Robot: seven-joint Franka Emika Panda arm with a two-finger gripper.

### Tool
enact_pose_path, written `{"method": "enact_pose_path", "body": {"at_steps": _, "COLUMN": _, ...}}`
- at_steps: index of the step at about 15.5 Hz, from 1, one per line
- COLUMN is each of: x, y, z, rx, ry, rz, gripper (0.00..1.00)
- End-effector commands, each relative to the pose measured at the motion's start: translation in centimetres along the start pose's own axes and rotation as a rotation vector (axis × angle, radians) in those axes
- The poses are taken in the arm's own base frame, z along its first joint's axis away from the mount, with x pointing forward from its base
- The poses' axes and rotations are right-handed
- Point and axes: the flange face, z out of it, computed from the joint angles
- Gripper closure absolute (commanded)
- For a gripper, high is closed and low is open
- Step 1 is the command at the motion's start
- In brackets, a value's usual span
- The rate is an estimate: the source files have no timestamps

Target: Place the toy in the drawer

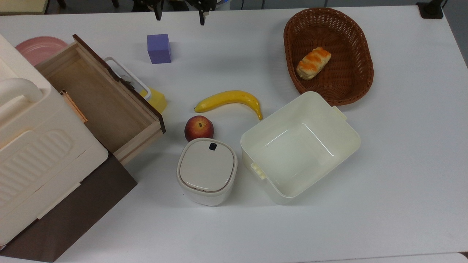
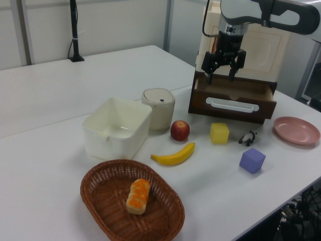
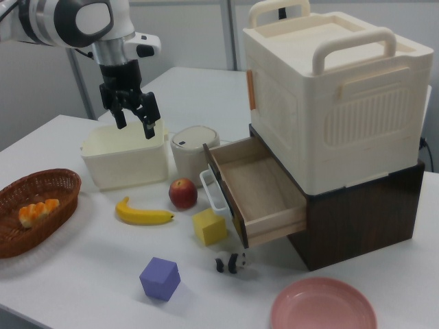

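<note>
One small black-and-white panda figure toy (image 3: pixel 231 263) is lying on the white worktop (image 3: pixel 89 274) just outside the open light-wood drawer with the dark brown front (image 3: pixel 257 188), at about five o'clock from the yellow cube (image 3: pixel 210 227) in the right view. The robot's black two-finger hand (image 3: pixel 134 120) is hanging high with fingers spread and empty. It should be descending centred over the toy's narrow body, probably closing gently.

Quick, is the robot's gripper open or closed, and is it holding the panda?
Gripper: open and empty, up in the air. The panda toy lies on the table near the open drawer.
</note>
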Motion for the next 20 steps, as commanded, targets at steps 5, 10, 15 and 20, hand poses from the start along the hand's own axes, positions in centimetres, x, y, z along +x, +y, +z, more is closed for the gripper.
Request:
{"method": "enact_pose_path", "body": {"at_steps": 5, "x": -0.7, "y": -0.2, "z": -0.4, "rx": 0.038, "ry": -0.025, "rz": -0.014, "gripper": 0.00}}
{"method": "enact_pose_path", "body": {"at_steps": 10, "x": -0.7, "y": -0.3, "z": -0.3, "rx": 0.037, "ry": -0.027, "rz": -0.015, "gripper": 0.00}}
{"method": "enact_pose_path", "body": {"at_steps": 15, "x": -0.8, "y": -0.4, "z": -0.3, "rx": 0.038, "ry": -0.030, "rz": -0.011, "gripper": 0.00}}
{"method": "enact_pose_path", "body": {"at_steps": 20, "x": -2.1, "y": -0.3, "z": -0.6, "rx": 0.051, "ry": -0.017, "rz": -0.007, "gripper": 0.00}}
